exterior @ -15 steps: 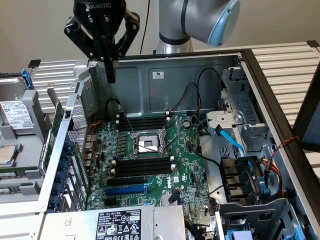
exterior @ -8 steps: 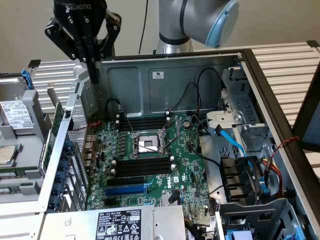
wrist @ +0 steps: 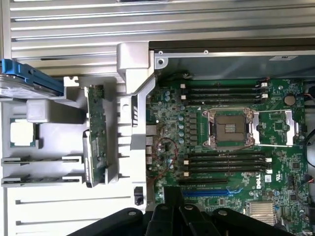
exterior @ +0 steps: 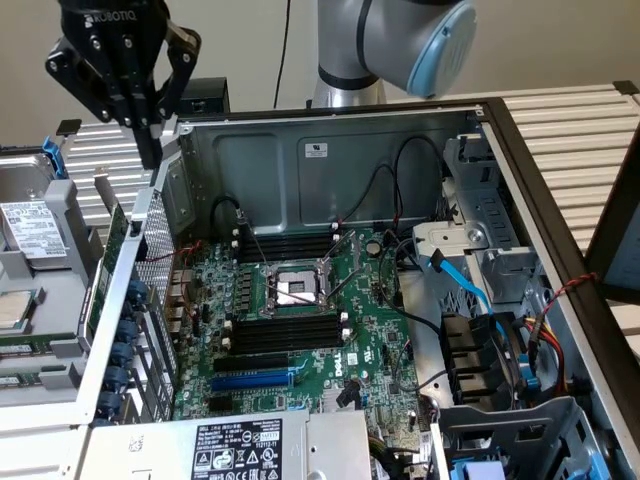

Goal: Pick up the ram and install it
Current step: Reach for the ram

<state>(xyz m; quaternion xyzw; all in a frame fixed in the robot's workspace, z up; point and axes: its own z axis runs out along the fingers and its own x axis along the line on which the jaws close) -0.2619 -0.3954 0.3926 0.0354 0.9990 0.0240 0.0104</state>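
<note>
exterior view: arm (exterior: 365, 45) w/ jaws shut & empty, pointing down near ram (wrist: 96, 135) outside pc case (exterior: 290, 185).

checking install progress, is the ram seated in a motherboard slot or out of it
Out. The ram stands in the grey holder beside the case; the black slots on the motherboard are empty.

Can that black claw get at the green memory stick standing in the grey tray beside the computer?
Probably yes: nothing covers the ram, and the gripper hangs above it, slightly aside, though shut.
</note>
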